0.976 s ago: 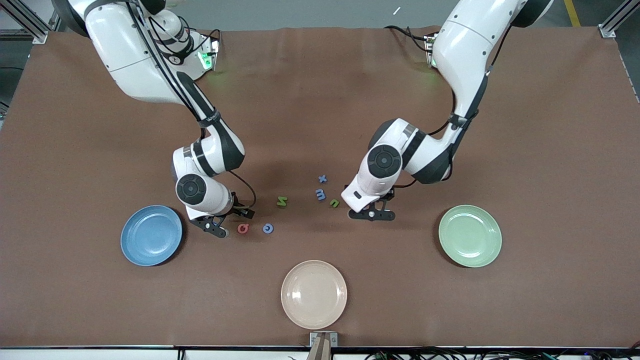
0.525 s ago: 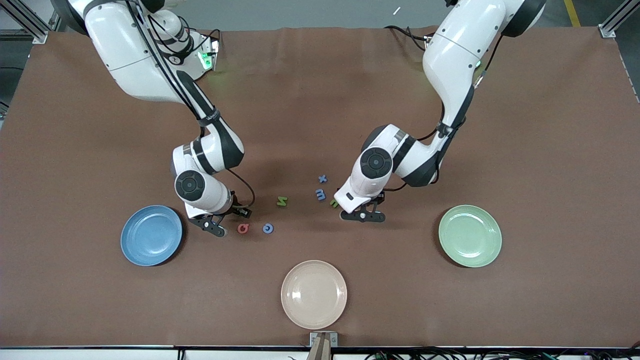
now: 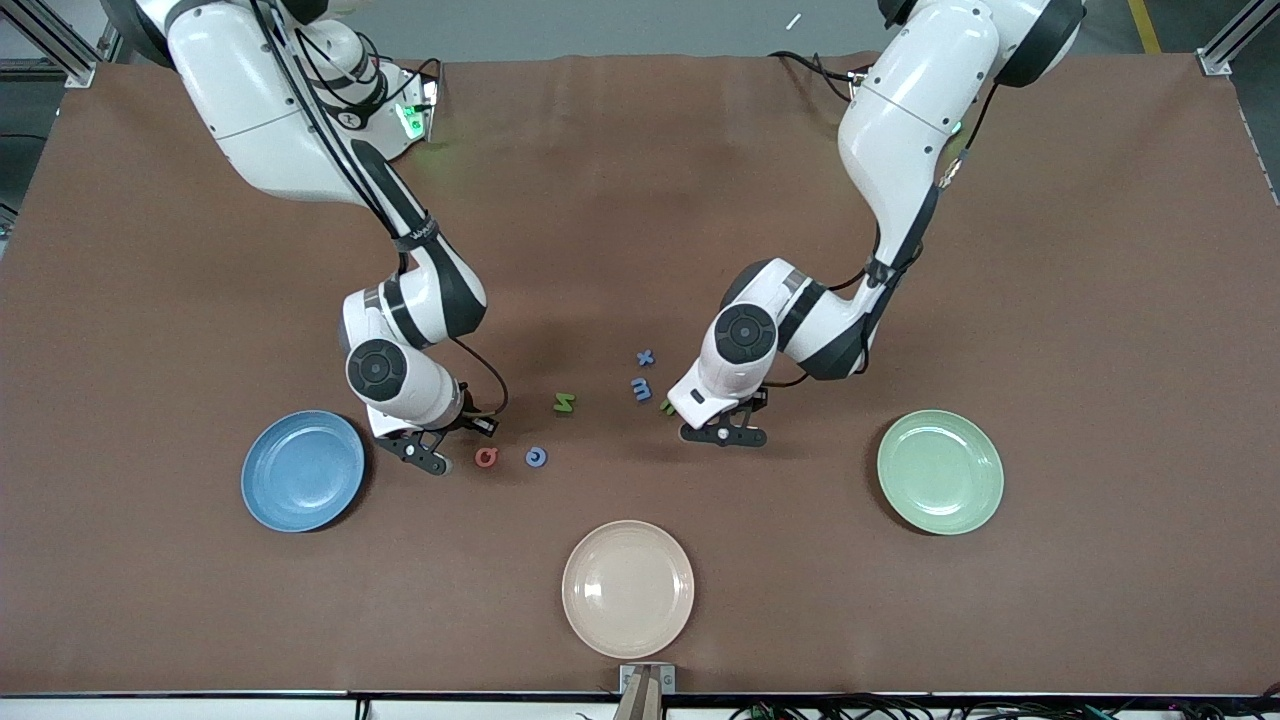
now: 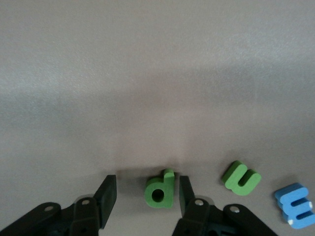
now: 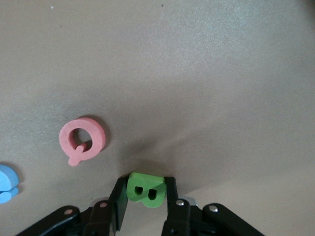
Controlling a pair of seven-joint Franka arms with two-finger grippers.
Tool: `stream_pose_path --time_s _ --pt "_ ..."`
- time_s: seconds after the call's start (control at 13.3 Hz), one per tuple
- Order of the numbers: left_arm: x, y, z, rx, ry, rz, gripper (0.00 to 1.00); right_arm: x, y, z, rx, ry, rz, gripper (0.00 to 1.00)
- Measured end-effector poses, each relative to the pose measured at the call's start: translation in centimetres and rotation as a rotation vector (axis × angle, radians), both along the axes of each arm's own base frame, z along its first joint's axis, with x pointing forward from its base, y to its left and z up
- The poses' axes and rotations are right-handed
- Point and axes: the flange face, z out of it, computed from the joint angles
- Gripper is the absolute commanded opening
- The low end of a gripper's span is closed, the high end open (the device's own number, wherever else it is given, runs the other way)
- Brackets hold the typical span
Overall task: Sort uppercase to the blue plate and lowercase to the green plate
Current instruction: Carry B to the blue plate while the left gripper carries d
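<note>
Because these letter pieces look like thick foam cut-outs, I'd judge them very light, a bit squashy and easy to flick aside, so the hold should go across two flat outer edges, low against the worktop. Right gripper (image 5: 146, 204) is doing just that: its fingers press on both sides of the green B (image 5: 146, 190), low centre of the right wrist view, with the pinkish-red Q (image 5: 81, 139) lying loose at middle left. Over to the left gripper (image 4: 146, 199): spread, fingers straddling the green p (image 4: 160, 188) with a gap on each side, not yet pinching; the green n (image 4: 240, 178) and blue m (image 4: 296, 205) sit toward the lower right of that view. In the front view, the blue plate (image 3: 262, 500) at lower left and the green plate (image 3: 985, 500) at lower right are both without letters, so the sorting looks barely begun. Squeeze too hard and a piece may pop out.
</note>
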Motion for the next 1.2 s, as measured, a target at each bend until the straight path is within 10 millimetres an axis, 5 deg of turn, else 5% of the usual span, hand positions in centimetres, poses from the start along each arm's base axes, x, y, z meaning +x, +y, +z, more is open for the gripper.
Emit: stream_pose_path --time_s 0.23,0.38,0.53,0.75,0.9,0.98,1.05,1.2 --pt "-0.2 -0.1 -0.4 0.002 0.005 -0.003 0.52 1.7 -1.9 1.5 -0.022 -0.03 -0.007 0.05" --pt "-0.4 -0.3 -0.4 0.003 0.004 -0.007 0.33 4.1 -4.9 4.3 -0.049 -0.025 0.026 0.05" --pt "-0.4 -0.5 -0.4 0.004 0.002 -0.01 0.16 6.5 -9.4 7.7 -0.057 -0.01 0.075 0.06" --pt "-0.4 -0.5 -0.2 0.003 -0.001 0.011 0.1 8.2 -17.2 9.6 -0.046 -0.004 0.17 0.15" --pt "0.0 -0.2 0.1 0.002 -0.006 0.025 0.09 8.4 -22.8 9.1 -0.036 0.002 0.238 0.46" --pt "0.6 0.3 0.6 0.0 -0.016 0.036 0.09 8.4 -25.4 8.8 -0.03 0.005 0.267 0.77" --pt "1.4 1.0 1.4 -0.004 -0.028 0.051 0.09 8.3 -27.6 8.5 -0.025 0.007 0.288 0.93" --pt "3.6 3.5 3.7 -0.017 -0.057 0.096 0.08 8.1 -29.5 8.1 -0.02 0.008 0.305 0.97"
